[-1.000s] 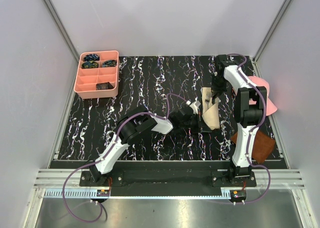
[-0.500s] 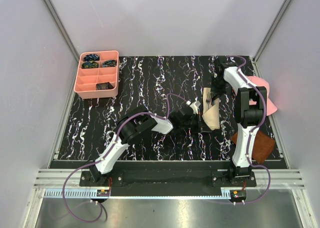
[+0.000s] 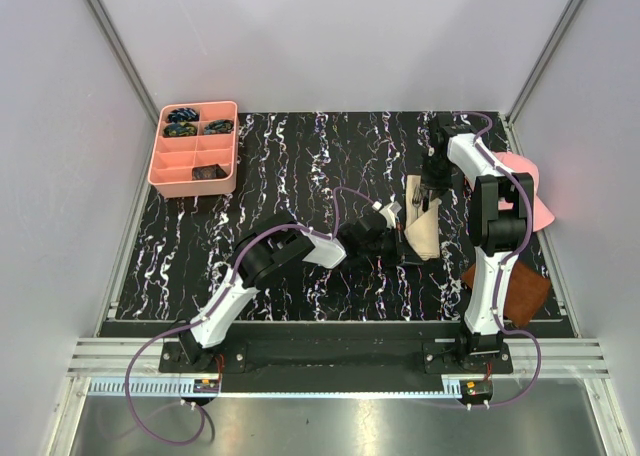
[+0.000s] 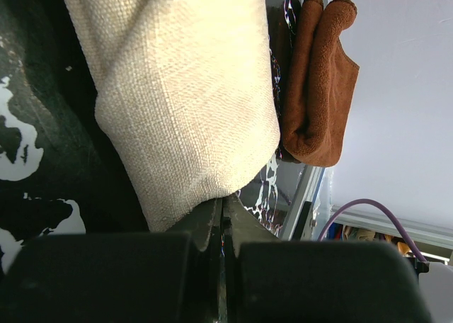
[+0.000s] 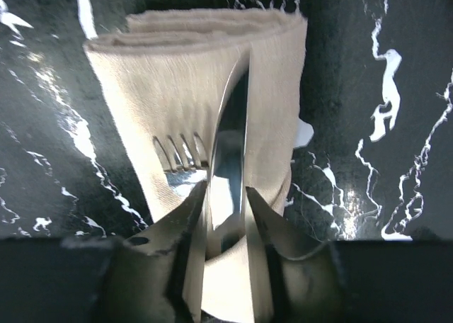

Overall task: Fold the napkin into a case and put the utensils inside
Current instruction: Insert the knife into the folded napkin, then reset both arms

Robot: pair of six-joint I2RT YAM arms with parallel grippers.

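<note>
Black, white-veined marbling covered the worktop (image 3: 300, 176), which was closed in by pale grey walls. A pink compartment tray (image 3: 157, 166) sat at its far-left corner.

The napkin (image 3: 424, 231) lay folded into a narrow tan strip toward the right edge, roughly midway between the far and near edges.

At its far end the right gripper (image 3: 430, 196) pointed down over the cloth. From the right wrist, its 2 fingers (image 5: 191, 217) stood slightly parted around the knife (image 5: 230, 146). The gripper (image 5: 225, 190) looked released rather than clenched, with a thin dark line visible on each side of the blade. The knife ran along the napkin (image 5: 177, 89) with its tip toward the far end. The tines of the fork (image 5: 180, 156) rested on the cloth just beside the blade.

The left gripper (image 3: 401, 249) met the napkin's near end from the left. In the left wrist view this gripper (image 4: 223, 206) was clenched, its fingers pressed together with their tips against the napkin's (image 4: 184, 89) lower fold. Whether any cloth was pinched between them could not be told.

A folded brown cloth (image 4: 318, 82) lay near the napkin, at the near-right corner (image 3: 520, 291). A pink cap (image 3: 528, 191) sat at the right edge.
</note>
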